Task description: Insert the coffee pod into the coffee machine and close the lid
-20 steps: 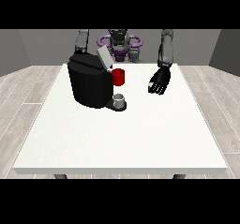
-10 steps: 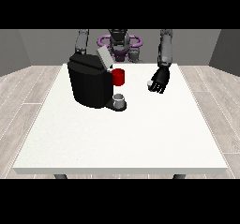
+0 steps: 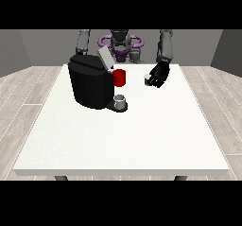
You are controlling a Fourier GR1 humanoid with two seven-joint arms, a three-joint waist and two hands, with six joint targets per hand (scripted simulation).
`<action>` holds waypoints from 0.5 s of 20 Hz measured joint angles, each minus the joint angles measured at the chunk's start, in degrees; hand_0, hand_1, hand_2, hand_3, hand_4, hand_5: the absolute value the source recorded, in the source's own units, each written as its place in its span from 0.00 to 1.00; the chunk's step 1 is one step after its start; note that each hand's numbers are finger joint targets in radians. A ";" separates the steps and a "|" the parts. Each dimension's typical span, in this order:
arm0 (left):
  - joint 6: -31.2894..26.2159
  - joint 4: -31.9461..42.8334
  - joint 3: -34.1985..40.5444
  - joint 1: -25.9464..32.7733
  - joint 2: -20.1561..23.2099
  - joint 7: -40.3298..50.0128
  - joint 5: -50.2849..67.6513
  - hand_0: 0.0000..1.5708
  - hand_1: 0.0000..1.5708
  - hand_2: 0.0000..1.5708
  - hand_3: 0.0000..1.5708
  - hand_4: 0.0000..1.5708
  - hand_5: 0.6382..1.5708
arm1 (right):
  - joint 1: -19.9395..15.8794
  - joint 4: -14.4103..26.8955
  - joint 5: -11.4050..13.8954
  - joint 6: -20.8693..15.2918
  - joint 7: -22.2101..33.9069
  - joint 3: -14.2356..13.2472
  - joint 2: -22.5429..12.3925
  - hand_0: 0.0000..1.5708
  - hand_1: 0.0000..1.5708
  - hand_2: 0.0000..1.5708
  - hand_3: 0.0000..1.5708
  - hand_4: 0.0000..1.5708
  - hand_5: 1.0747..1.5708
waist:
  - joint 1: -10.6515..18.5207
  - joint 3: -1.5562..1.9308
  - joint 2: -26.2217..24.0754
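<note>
My hand at the view's right [image 3: 159, 73]: fingers curled round the coffee pod [image 3: 147, 79], raised right of the coffee machine [image 3: 92, 81] | lid [image 3: 105, 58] tilted up, leaving the opening free | red cup [image 3: 119, 77] between | other hand hidden

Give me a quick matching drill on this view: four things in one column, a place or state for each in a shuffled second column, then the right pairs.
Things:
1. coffee machine
2. machine lid
3. red cup
4. coffee pod

Places or states:
A. raised open, tilted up
B. held in the hand at the view's right
C. black, at the view's left on the white table
D. just right of the machine's top

Pairs: 1-C, 2-A, 3-D, 4-B
</note>
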 measured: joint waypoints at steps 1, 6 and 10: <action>-1.54 -0.16 0.00 -0.48 -0.35 0.45 0.26 0.89 0.89 0.89 0.84 0.32 1.00 | 0.12 0.60 -0.03 0.14 0.37 -0.14 -0.09 0.00 0.00 0.00 0.00 0.00 1.00 | 0.19 0.01 -1.07; -7.39 -1.54 -0.01 -4.10 -1.13 2.84 0.66 0.90 0.90 0.89 0.85 0.34 1.00 | -0.38 2.50 -0.80 1.59 0.65 -0.81 -0.69 0.00 0.00 0.00 0.00 0.00 1.00 | 0.32 0.03 -4.33; -9.09 -2.44 -0.15 -3.95 -2.59 3.88 0.40 0.90 0.90 0.89 0.85 0.34 1.00 | 0.90 2.10 -1.17 1.73 0.93 -0.76 -0.27 0.00 0.00 0.00 0.00 0.00 1.00 | 0.16 0.02 -6.70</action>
